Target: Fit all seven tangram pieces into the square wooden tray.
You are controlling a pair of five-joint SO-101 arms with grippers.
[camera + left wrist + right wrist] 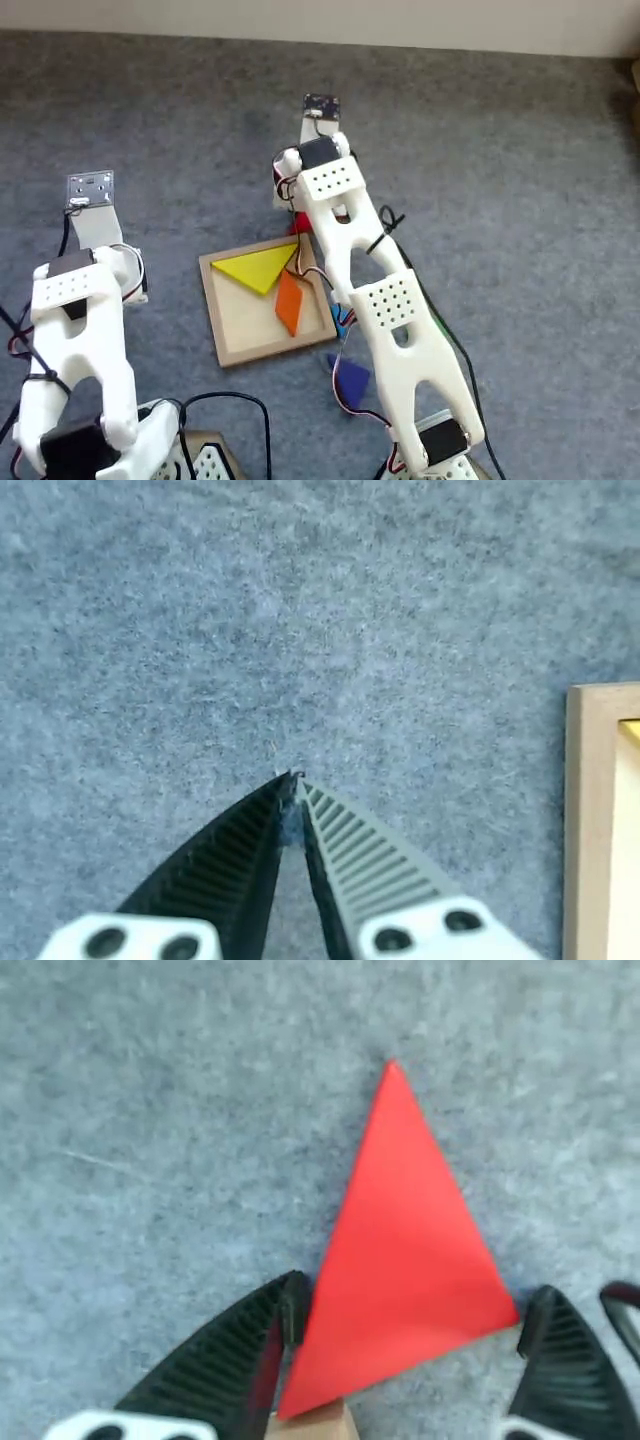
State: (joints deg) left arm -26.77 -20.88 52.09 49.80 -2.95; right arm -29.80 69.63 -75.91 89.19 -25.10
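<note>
The right gripper stands wide open over the red triangle, a finger at either side, holding nothing. That triangle lies on the carpet at the far edge of the tray. In the tray are a yellow triangle and an orange piece. A blue piece lies just off its near right corner. Left of the tray, the left gripper is closed, empty, above carpet.
</note>
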